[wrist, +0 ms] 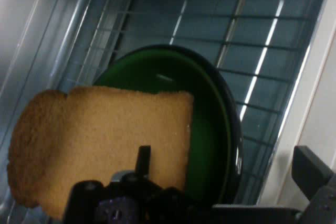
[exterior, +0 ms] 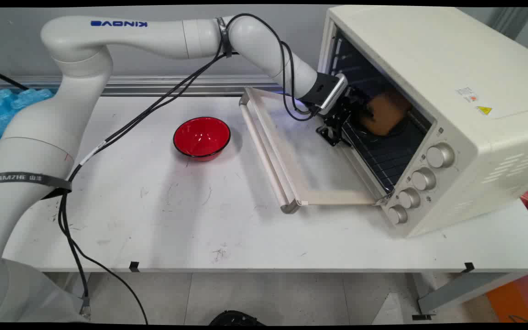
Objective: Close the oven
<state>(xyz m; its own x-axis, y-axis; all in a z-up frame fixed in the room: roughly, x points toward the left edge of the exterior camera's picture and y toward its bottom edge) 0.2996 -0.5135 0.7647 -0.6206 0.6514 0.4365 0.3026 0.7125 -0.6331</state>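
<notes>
A slice of toast (wrist: 100, 140) sits inside the open toaster oven (exterior: 433, 114), resting on a dark green plate (wrist: 210, 129) that rests on the oven's wire rack (wrist: 262, 51); in the main view the slice shows as a tan patch (exterior: 385, 117) just within the oven mouth, toward its far side. The pincer (exterior: 351, 114) reaches into the oven from the left, and the hand view shows the bread lying right against the black linkage at the bottom edge, but the pincer is wide open and not gripping the toast, with one fingertip in front of the slice and the other clear of it at the right edge. By its look the toast is light, dry and fairly stiff, with a rough crumb that should not slip, but it is brittle: a hard squeeze would likely crack or crumble it, so a gentle hold across the flat faces near an edge suits it best. The oven door (exterior: 282, 151) lies folded down flat on the white counter (exterior: 200, 220), with its handle bar toward the left. Well apart from the oven, farther left on the counter, stands an empty red bowl (exterior: 202, 137).
</notes>
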